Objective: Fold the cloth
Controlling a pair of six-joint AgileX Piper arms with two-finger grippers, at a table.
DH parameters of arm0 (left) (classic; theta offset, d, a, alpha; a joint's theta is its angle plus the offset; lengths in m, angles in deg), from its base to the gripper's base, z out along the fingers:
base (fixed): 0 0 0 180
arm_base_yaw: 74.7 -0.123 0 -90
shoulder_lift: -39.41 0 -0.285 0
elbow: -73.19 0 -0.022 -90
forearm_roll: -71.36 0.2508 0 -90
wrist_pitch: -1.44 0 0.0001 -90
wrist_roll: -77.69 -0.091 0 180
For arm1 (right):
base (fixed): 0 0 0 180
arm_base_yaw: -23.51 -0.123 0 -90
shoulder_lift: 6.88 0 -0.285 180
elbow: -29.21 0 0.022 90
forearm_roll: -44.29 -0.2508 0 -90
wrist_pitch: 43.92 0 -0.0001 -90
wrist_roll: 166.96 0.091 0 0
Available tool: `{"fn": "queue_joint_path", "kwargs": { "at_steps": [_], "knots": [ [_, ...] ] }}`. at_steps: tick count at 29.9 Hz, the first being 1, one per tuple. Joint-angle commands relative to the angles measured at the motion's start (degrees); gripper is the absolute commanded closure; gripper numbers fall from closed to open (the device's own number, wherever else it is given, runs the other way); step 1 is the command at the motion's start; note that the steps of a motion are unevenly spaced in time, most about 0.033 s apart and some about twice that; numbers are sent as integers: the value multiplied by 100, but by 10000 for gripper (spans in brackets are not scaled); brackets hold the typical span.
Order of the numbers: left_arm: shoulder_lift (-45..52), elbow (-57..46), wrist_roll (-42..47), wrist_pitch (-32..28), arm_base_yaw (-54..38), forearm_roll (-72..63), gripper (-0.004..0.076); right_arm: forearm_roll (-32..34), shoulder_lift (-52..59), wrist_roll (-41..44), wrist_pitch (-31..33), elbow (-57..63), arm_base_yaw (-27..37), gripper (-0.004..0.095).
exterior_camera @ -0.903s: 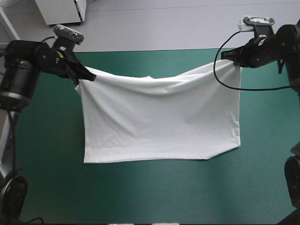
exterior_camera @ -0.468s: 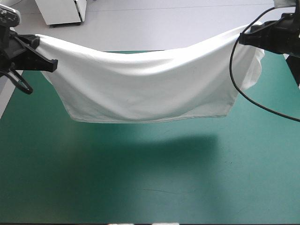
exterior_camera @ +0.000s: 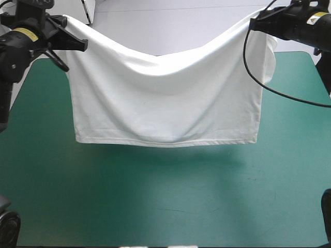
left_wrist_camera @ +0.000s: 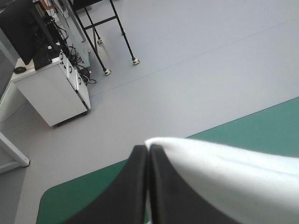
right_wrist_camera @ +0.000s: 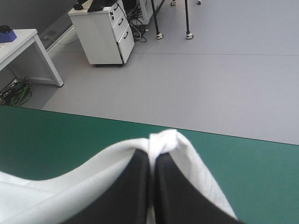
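Observation:
The white T-shirt hangs in the air above the teal-green table, stretched between both arms and sagging in the middle. Its lower hem runs level, clear of the cover. My left gripper is shut on the T-shirt's upper left corner, and my right gripper is shut on the upper right corner. In the left wrist view the black fingers meet with the T-shirt pinched beside them. The right wrist view shows a tuft of the T-shirt poking out above the closed fingers.
The teal-green cover lies bare below the hanging shirt, with the shirt's shadow across its middle. The table's far edge passes just beyond the right gripper, with grey floor behind it.
Both arms have risen with the T-shirt, lifting it wholly off the table. Its hem hung higher just before and has since swung down toward the table's near side.

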Motion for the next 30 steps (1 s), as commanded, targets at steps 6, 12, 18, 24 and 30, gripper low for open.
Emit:
{"fn": "queue_joint_path", "kwargs": {
  "at_steps": [6,12,18,24,30],
  "knots": [
    [-626,132,49,-1957,13,-115,745,-495,-648,-630,-1817,-292,40,921],
    [-1000,132,49,-2633,13,-234,745,-273,-1259,-685,-1817,-702,40,921],
    [-1372,132,49,-1578,-54,-600,745,-244,-1805,-696,-1201,-691,40,921],
    [-1750,120,49,-71,-329,-1317,745,22,-2025,-712,-836,-276,40,921],
    [-1972,53,-3,1351,-448,-1470,746,14,-2025,-773,-426,909,40,921]
  ]
}}
